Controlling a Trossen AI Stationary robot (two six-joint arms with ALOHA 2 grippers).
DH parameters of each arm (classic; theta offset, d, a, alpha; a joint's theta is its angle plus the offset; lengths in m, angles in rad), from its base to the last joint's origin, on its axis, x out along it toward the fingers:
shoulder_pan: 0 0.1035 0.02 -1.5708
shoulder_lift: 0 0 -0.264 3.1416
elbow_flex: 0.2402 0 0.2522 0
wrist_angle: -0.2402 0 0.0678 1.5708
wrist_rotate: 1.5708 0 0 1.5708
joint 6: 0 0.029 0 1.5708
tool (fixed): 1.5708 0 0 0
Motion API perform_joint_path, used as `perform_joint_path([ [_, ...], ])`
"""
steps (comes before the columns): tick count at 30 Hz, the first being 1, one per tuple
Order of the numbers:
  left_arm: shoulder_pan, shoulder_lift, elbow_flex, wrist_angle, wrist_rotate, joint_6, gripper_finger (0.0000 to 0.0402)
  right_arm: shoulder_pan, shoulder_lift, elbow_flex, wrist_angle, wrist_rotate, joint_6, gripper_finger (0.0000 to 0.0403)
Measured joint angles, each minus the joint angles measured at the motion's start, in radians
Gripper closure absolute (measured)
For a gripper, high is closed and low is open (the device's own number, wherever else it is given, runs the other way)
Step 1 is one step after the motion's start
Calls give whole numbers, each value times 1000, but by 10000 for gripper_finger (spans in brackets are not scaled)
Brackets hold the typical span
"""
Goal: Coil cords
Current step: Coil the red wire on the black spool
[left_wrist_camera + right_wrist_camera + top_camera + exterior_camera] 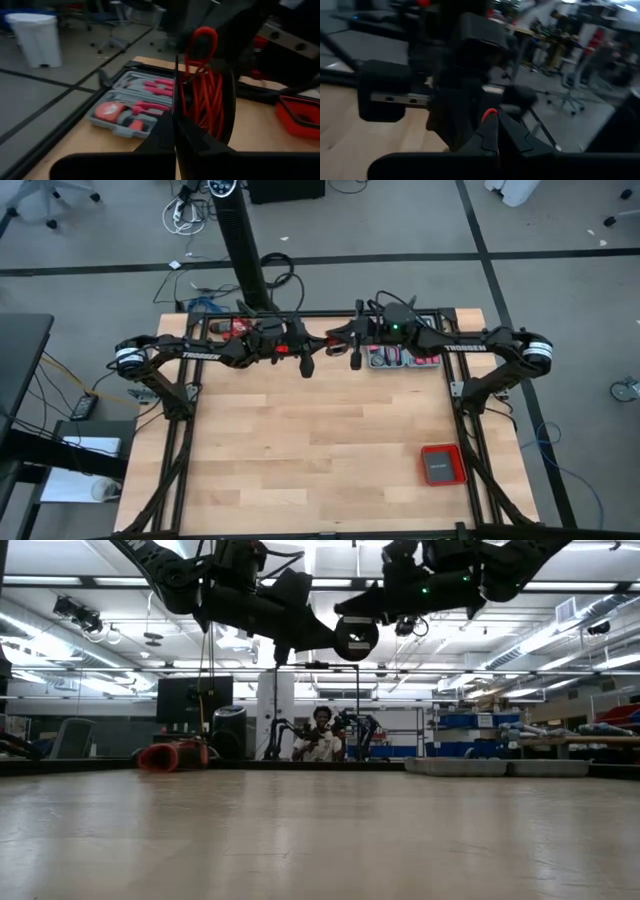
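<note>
Red cord [202, 85] loops upright lengthwise

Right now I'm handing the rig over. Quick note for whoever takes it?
Left gripper: shut, raised over the back of the table, close by the cord loops; grip unclear.
Right gripper: shut, facing it, red at its tip, apparently pinching the cord.
Red cord: wound on a black spool between the grippers, off the table.
Done: cord is up and partly looped.
Left: probably tighten the coil, then set it down.
</note>
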Motion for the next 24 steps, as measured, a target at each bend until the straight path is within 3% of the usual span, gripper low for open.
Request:
perform_joint_path([
  [8, 0, 0, 0, 8, 66, 30, 401, -1, 6, 46, -74, -109, -34, 403],
  [13, 1, 1, 0, 40, 131, 55, 401, -1, 6, 47, -88, -115, -75, 399],
  [24, 2, 1, 0, 62, 182, 55, 401, 0, 6, 47, -92, -154, -111, 355],
])
